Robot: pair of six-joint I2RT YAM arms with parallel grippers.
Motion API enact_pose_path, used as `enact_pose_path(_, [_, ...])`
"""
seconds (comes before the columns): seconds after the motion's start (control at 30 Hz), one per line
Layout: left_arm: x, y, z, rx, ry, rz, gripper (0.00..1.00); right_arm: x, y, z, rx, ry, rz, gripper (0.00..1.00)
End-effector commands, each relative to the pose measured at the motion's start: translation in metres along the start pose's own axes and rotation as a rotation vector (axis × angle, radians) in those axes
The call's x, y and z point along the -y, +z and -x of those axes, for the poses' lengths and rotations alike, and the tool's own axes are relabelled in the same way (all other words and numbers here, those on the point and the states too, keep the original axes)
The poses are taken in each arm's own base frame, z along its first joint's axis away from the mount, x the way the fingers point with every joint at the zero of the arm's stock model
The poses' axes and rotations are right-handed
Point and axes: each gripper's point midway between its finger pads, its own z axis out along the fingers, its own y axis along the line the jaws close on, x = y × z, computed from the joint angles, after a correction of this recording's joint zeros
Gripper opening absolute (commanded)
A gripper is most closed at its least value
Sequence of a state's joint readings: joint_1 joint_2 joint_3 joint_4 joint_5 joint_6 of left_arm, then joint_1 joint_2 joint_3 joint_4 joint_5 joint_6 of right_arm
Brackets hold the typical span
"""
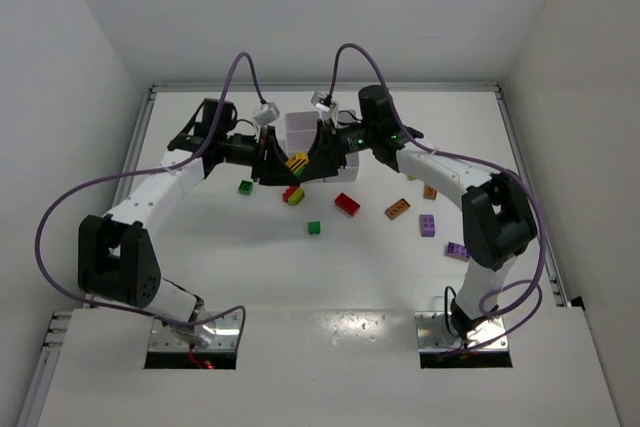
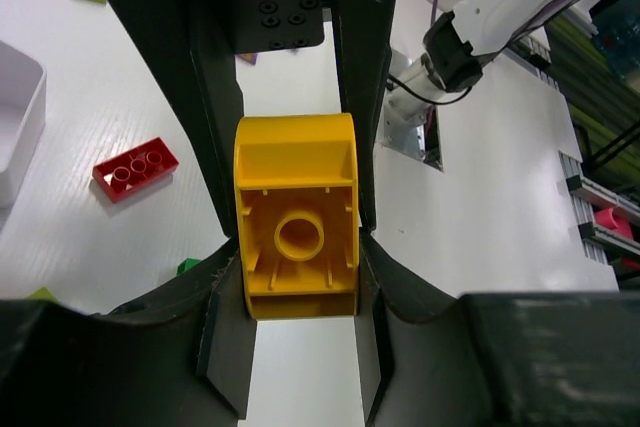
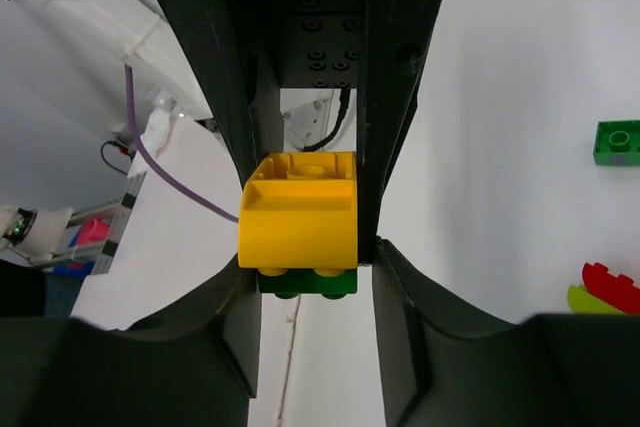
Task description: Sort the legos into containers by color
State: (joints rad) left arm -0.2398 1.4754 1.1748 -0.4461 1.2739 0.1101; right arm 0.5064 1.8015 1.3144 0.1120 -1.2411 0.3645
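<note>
Over the middle of the table my two grippers meet nose to nose on one small clump (image 1: 297, 161). My left gripper (image 1: 283, 163) (image 2: 297, 332) is shut on the yellow brick (image 2: 295, 217), whose hollow underside faces its camera. In the right wrist view the same yellow brick (image 3: 300, 217) has a dark green brick (image 3: 306, 283) stuck under it. My right gripper (image 1: 313, 159) (image 3: 312, 277) has its fingertips closed against that green brick. The white containers (image 1: 300, 128) stand just behind the grippers and are partly hidden by them.
Loose on the table are a green brick (image 1: 245, 187), a red and lime clump (image 1: 293, 194), a red brick (image 1: 347, 204) (image 2: 135, 167), another green brick (image 1: 314, 228), orange bricks (image 1: 397, 209) (image 1: 429, 192) and purple bricks (image 1: 427, 225) (image 1: 458, 251). A container corner (image 2: 18, 117) shows in the left wrist view.
</note>
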Motion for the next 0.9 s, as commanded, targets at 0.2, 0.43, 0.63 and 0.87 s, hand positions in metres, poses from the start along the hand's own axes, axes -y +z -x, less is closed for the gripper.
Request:
enact_pose_path(0.2, [0.005,-0.005,0.011,0.026,0.061,0.010,0.40,-0.017,0.004,0.014,0.027,-0.073,0.062,0.04])
enact_pose_path(0.43, [0.007,-0.008,0.030,0.042,0.076,0.045,0.64,-0.015,-0.001,0.006,0.003,-0.101,0.055,0.02])
enact_pose_path(0.63, [0.009,-0.008,0.042,0.051,0.091,0.023,0.68,-0.014,-0.003,-0.002,-0.025,-0.107,0.050,0.02])
enact_pose_path(0.87, [-0.002,-0.011,0.044,0.051,0.096,0.069,0.68,-0.020,-0.006,-0.001,-0.030,-0.127,0.041,0.02])
